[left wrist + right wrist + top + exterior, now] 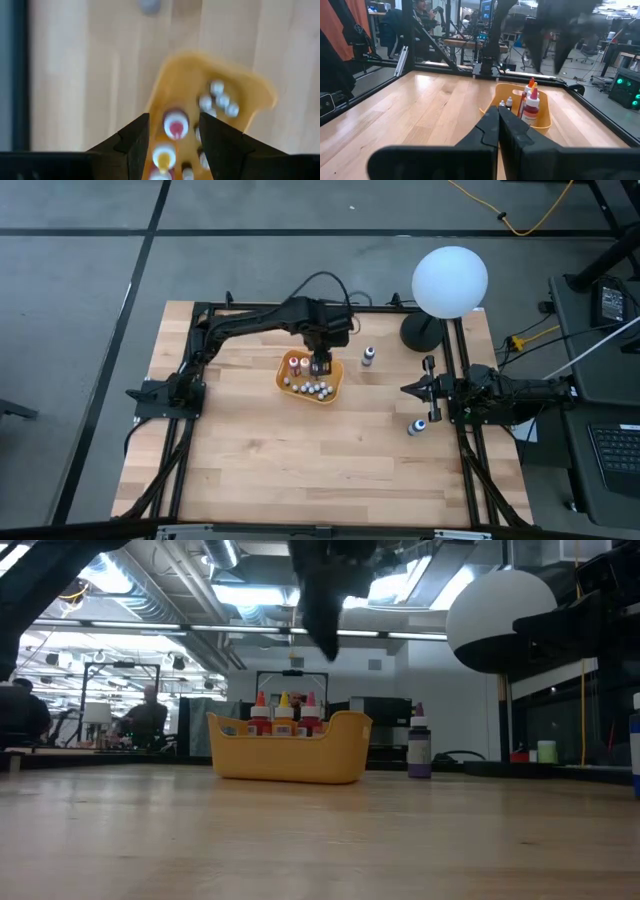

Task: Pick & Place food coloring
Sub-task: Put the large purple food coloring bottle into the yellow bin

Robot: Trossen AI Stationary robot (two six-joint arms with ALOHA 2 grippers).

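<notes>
**Left tool over the tray, bottles inside**

From above, the left tool point(320, 363) hangs over the orange tray point(334, 387) near the middle of the desk point(300, 450). The tray holds the food coloring point(298, 363) bottles. Two more bottles stand outside it: one point(368, 357) just beside the tray, another point(418, 425) near the right tool point(413, 389), which waits at the desk's right edge.

At desk height, red and yellow tops point(284, 705) rise above the tray wall, with a purple-topped bottle point(419, 748) standing apart.

The left wrist camera shows its fingers point(134, 142) spread, empty, a red-topped bottle point(175, 125) below (picture blurred).

The right tool's fingers point(489, 131) are pressed together, holding nothing.
</notes>
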